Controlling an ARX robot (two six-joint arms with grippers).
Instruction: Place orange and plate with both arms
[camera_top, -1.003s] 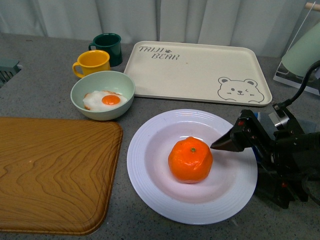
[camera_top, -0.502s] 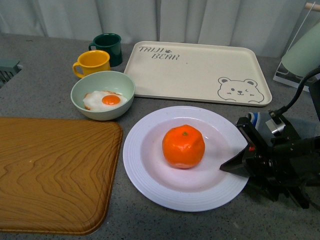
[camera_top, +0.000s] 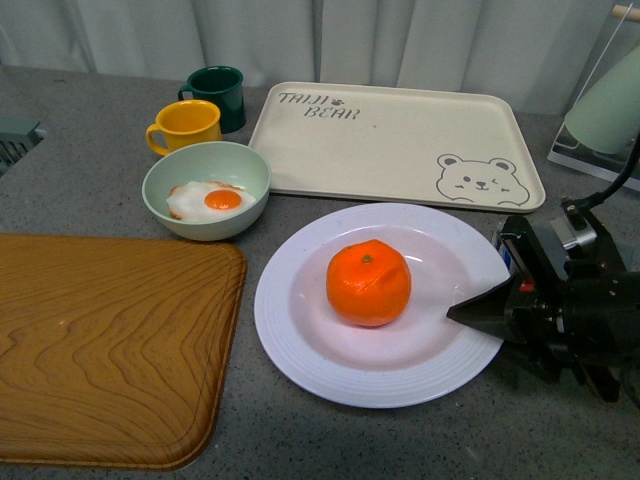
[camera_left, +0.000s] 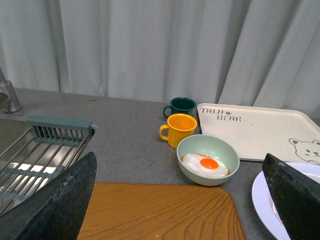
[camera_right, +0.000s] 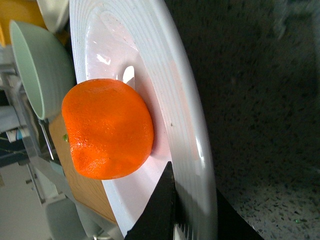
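The orange (camera_top: 368, 282) sits in the middle of the white plate (camera_top: 290, 330), which lies on the grey counter in front of the bear tray. My right gripper (camera_top: 475, 310) is shut on the plate's right rim. In the right wrist view one dark finger (camera_right: 160, 210) lies on top of the rim and the other under it, with the orange (camera_right: 107, 127) just beyond on the plate (camera_right: 165, 90). My left gripper (camera_left: 179, 157) hangs open above the wooden board, holding nothing. An edge of the plate (camera_left: 262, 200) shows beside its right finger (camera_left: 295, 195).
A pale green bowl (camera_top: 215, 228) with a fried egg stands left of the plate, with a yellow mug (camera_top: 185, 125) and a dark green mug (camera_top: 218, 95) behind it. The cream bear tray (camera_top: 400, 140) lies at the back, the wooden board (camera_top: 110, 345) at the front left, a sink rack (camera_left: 45, 145) further left.
My right gripper closed on the plate's right rim. The plate, with the orange in it, shifted a little toward the tray.
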